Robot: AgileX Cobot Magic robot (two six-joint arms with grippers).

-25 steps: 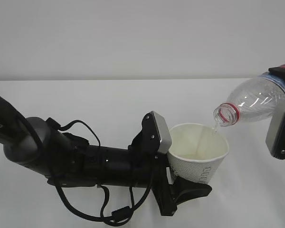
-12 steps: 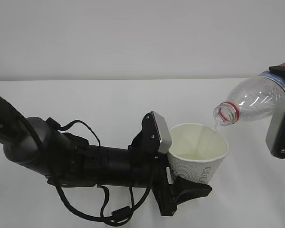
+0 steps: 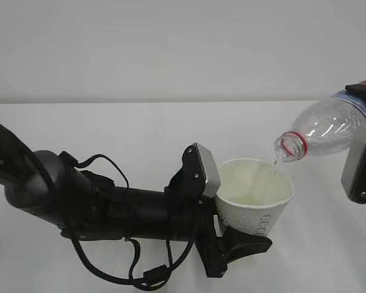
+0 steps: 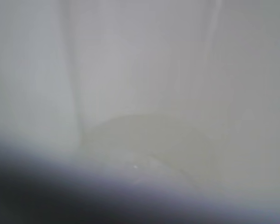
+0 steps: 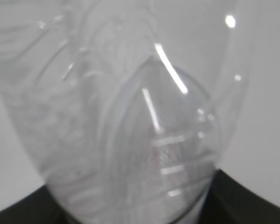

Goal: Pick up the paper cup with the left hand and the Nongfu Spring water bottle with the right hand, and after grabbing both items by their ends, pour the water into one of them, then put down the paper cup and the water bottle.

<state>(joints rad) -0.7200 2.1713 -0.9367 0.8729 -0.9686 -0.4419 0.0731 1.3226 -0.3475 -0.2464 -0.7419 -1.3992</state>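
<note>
Nongfu Spring water bottle (image 3: 329, 129) lies tipped, mouth down-left right over the paper cup (image 3: 254, 196), near the worktop's (image 3: 140, 131) right edge. Our right hand (image 3: 361, 160) grips its base end; our left hand (image 3: 222, 210), reaching in low, clamps the cup upright while water (image 3: 273, 172) trickles in.
</note>
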